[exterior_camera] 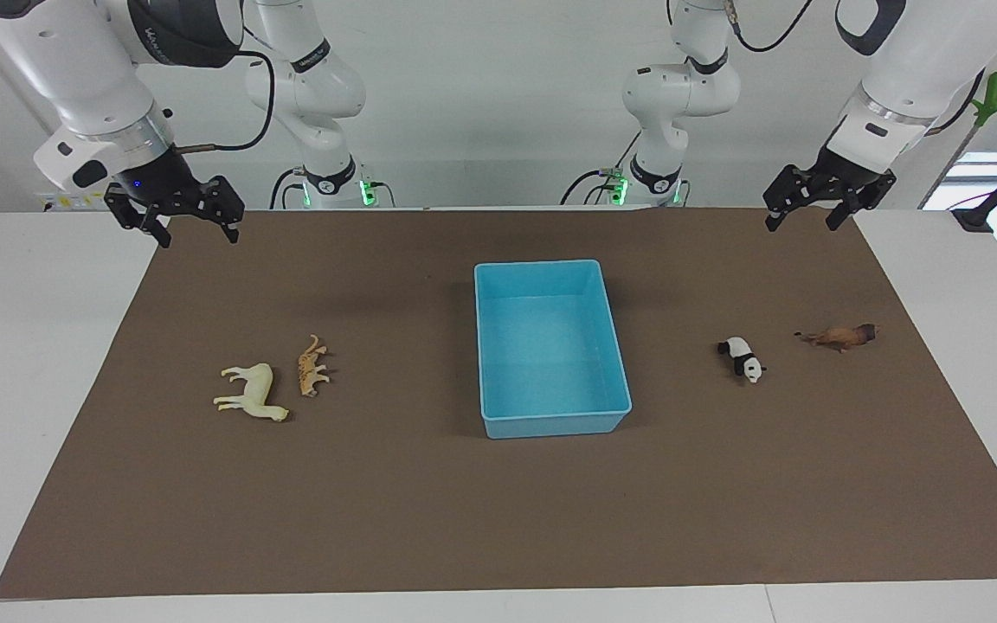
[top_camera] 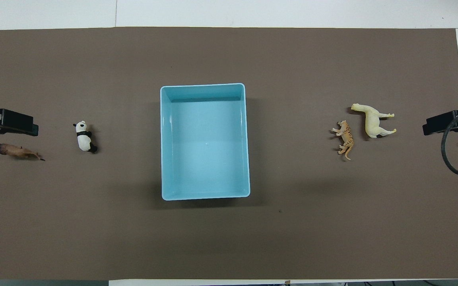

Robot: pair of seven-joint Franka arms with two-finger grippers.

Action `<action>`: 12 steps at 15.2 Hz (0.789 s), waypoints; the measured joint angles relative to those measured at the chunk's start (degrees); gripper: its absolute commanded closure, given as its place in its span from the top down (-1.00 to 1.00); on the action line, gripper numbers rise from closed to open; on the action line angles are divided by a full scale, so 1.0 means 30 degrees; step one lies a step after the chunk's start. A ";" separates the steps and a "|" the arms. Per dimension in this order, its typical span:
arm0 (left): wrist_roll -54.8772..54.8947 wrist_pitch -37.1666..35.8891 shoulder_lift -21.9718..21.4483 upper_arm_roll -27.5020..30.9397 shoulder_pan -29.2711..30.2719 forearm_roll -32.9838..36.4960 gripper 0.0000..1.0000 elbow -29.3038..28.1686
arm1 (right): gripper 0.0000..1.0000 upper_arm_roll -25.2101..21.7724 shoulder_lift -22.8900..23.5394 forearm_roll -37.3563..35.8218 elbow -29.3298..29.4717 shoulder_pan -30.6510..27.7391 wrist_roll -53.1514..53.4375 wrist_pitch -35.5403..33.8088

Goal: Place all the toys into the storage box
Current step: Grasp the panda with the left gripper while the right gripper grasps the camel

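The light blue storage box [exterior_camera: 550,426] [top_camera: 205,196] stands empty in the middle of the brown mat. Toward the right arm's end lie a cream-yellow horse [exterior_camera: 252,394] [top_camera: 372,120] and, beside it toward the box, a tan striped cat [exterior_camera: 312,366] [top_camera: 345,137]. Toward the left arm's end lie a black-and-white panda [exterior_camera: 742,357] [top_camera: 84,137] and a brown lion [exterior_camera: 840,336] [top_camera: 14,151], all on their sides. My right gripper [exterior_camera: 198,235] [top_camera: 445,122] hangs open and empty above the mat's edge at its end. My left gripper [exterior_camera: 801,223] [top_camera: 10,124] hangs likewise, open and empty, at its own end.
The brown mat [exterior_camera: 498,519] covers most of the white table [exterior_camera: 40,363], with bare white strips at both ends. Both arm bases stand at the table's edge nearest the robots. A black cable [top_camera: 455,159] loops from the right wrist.
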 measured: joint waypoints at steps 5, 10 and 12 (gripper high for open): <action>0.0000 0.0002 -0.0001 -0.0001 0.0000 0.0000 1.00 -0.0139 | 1.00 0.0033 0.0000 -0.0342 -0.0007 0.0003 -0.0020 -0.0001; -0.0722 0.0026 -0.0026 0.0051 0.0020 0.0000 1.00 -0.0303 | 1.00 0.0040 0.0001 -0.0347 -0.0176 0.0004 -0.0020 0.0084; -0.1812 0.1048 -0.0165 0.0173 0.0130 0.0002 1.00 -0.1061 | 1.00 0.0056 0.0034 -0.0343 -0.0246 0.0007 -0.0021 0.0270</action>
